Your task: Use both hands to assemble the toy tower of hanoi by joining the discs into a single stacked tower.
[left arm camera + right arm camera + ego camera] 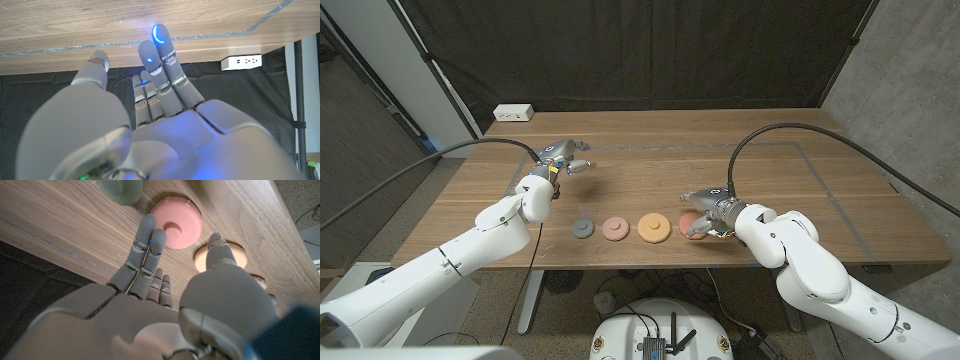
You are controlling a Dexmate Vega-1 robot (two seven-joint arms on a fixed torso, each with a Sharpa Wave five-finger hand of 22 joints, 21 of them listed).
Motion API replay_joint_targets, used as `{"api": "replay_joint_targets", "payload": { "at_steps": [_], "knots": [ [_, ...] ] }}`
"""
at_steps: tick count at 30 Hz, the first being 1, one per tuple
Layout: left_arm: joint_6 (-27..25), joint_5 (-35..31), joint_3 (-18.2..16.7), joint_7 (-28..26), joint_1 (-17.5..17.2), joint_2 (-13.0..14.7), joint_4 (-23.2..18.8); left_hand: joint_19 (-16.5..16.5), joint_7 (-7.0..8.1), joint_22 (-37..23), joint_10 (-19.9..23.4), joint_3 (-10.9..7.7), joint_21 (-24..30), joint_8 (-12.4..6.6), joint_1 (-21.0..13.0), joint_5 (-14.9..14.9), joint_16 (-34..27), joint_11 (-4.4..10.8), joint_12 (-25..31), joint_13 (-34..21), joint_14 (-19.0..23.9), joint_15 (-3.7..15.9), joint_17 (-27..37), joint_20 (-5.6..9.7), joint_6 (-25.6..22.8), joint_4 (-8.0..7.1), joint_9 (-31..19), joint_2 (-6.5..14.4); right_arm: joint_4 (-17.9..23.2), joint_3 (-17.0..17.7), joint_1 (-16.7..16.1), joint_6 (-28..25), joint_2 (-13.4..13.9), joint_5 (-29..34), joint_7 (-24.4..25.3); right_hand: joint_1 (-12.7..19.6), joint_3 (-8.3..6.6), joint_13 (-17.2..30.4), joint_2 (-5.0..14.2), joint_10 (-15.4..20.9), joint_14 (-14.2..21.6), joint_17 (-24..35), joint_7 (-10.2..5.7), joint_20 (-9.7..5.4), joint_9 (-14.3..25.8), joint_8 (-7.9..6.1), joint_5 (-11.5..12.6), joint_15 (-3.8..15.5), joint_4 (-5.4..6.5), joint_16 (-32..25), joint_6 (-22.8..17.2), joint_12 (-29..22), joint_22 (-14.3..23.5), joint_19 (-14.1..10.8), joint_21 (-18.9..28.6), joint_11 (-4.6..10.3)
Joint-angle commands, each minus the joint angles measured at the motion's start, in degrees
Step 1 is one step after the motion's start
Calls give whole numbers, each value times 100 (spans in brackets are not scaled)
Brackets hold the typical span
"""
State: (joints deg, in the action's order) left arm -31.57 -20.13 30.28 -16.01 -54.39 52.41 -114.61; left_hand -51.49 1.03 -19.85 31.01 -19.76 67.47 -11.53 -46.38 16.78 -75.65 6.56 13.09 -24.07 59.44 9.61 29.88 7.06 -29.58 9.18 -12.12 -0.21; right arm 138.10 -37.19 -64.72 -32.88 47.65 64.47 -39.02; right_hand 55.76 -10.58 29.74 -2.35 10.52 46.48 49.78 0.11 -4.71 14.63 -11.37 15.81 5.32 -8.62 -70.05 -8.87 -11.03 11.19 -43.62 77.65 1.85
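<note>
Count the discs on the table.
5 in a row: grey disc, salmon disc, orange disc, red disc at the right hand, green disc beyond it. More could be hidden.

A wooden table (650, 150) stands before a black curtain (620, 50). Near its front edge lies a row of toy discs: a small grey disc (582, 228), a pale pink disc (614, 228) just beside it, and a larger orange disc (653, 228). A red disc (690, 219) lies next along the row, partly covered by the right hand (706, 212), whose fingers spread over it. The left hand (563, 159) hangs above the table farther back, well apart from the discs, fingers apart and holding nothing. A white power strip (513, 113) sits at the far left corner. Thin tape lines (820, 165) mark the tabletop.
</note>
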Motion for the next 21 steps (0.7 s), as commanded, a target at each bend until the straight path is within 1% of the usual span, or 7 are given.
{"api": "replay_joint_targets", "payload": {
  "at_steps": [1, 9, 14, 15, 16, 18, 21],
  "knots": [
    [16, -32, -11, -4, -9, 18, -42, 22, -2, 16, 42, 10, 44, -11, -11, 33, -45, 15, -37, -15, -15, 297, 5, 473, -57, 13, -14, 33, -122, -4, -43, -11, -89, 119, -13, -42, 15, -4, 10, 61, -27, -10, 7, -718, 0, -52, -6, 720, -1, -36, -30, -38, -1, 10, 61, -1],
    [0, -48, -15, 3, -13, 10, -64, 38, -4, 24, 37, 8, 73, -8, -6, 35, -54, 15, -45, -16, -20, 297, 3, 472, -52, 13, -14, 33, -269, -67, 31, -66, -169, 211, -186, -50, 12, -16, 34, 195, -2, -14, 14, -716, -11, -93, -27, 721, 10, -88, -111, -90, -7, -13, 93, 36],
    [4, -37, -24, -7, -20, -4, -46, 51, -2, 34, 34, 7, 91, -6, -4, 36, -58, 17, -49, -19, -23, 297, -3, 470, -49, 14, -14, 33, -322, -90, 80, -91, -189, 274, -323, -48, 4, -22, 55, 237, 5, -28, 42, -719, -18, -107, -33, 721, 13, -107, -140, -100, -10, -18, 111, 41],
    [8, -35, -24, -13, -19, -10, -39, 55, -3, 36, 35, 7, 91, -8, -4, 36, -57, 18, -49, -19, -25, 297, -5, 471, -53, 14, -14, 33, -331, -90, 87, -86, -190, 278, -335, -49, 1, -24, 63, 237, 11, -29, 70, -719, -20, -122, -34, 721, 15, -114, -179, -98, -10, -18, 115, 42],
    [16, -30, -25, -13, -19, -13, -31, 55, -5, 40, 34, 7, 94, -7, -3, 36, -54, 22, -50, -20, -28, 297, -9, 471, -53, 14, -14, 33, -343, -100, 99, -96, -199, 305, -362, -48, -1, -25, 67, 239, 13, -32, 42, -719, -21, -134, -33, 721, 16, -117, -209, -98, -11, -17, 117, 39],
    [25, -23, -25, -16, -16, -22, -18, 50, -2, 48, 33, 6, 100, -8, -3, 37, -63, 16, -51, -20, -23, 297, -3, 472, -54, 15, -14, 32, -372, -122, 130, -104, -219, 354, -424, -48, -4, -26, 77, 268, 16, -35, 61, -720, -22, -135, -32, 721, 18, -123, -212, -108, -11, -15, 121, 40],
    [45, -10, -23, -19, -10, -32, 7, 52, 2, 61, 39, 5, 107, -8, -1, 38, -57, 14, -50, -22, -34, 297, -13, 474, -56, 14, -14, 34, -411, -142, 172, -87, -236, 392, -499, -49, -7, -27, 86, 288, 20, -37, 49, -720, -24, -143, -30, 721, 20, -128, -236, -114, -11, -13, 125, 39]
  ]
}}
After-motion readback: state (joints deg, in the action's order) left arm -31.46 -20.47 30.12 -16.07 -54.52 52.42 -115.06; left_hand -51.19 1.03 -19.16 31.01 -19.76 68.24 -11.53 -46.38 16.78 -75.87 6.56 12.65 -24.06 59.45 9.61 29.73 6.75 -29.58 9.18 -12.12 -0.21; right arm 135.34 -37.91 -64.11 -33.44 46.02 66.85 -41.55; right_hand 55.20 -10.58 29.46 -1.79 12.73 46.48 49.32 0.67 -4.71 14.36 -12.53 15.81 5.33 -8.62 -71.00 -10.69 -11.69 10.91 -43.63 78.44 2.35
